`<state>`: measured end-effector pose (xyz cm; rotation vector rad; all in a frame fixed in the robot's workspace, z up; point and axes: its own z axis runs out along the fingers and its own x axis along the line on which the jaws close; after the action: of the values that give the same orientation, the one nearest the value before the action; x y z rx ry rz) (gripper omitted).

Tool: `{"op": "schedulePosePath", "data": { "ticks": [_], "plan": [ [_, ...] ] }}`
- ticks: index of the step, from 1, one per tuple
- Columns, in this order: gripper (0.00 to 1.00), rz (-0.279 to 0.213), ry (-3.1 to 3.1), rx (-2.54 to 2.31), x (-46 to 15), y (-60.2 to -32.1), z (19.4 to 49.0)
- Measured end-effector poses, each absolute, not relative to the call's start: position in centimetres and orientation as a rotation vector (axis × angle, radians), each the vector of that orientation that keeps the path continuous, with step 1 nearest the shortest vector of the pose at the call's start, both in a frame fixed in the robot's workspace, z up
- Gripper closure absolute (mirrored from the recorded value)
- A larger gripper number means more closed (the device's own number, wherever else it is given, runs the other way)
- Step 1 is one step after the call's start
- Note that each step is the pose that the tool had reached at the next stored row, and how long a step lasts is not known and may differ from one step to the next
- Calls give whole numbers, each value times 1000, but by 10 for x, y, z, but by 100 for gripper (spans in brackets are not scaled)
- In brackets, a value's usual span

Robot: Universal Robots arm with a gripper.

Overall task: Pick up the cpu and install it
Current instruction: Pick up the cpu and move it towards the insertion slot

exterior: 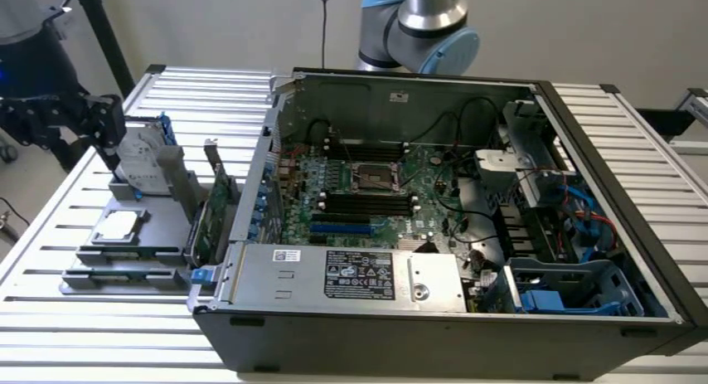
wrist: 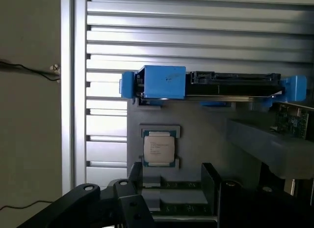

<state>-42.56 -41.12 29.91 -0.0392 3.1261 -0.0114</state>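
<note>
Ext. view: gripper up at ext. view's left, near hard drive in blue bracket. Cpu lies flat on gray holder on table, just beside open computer case.

Wrist view: gripper wide apart, nothing in it. Cpu flat in own slot, btw. black fingers & hard drive. Not touched.

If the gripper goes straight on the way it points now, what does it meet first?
Probably the grey holder, close beside the cpu; the gripper hangs above them, and depth is unclear.
</note>
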Motion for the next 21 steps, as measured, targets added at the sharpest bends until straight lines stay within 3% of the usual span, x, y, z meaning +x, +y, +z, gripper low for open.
{"op": "schedulePosePath", "data": {
  "ticks": [21],
  "plan": [
    [40,-11,3143,-40,-424,-414,262]
  ]
}}
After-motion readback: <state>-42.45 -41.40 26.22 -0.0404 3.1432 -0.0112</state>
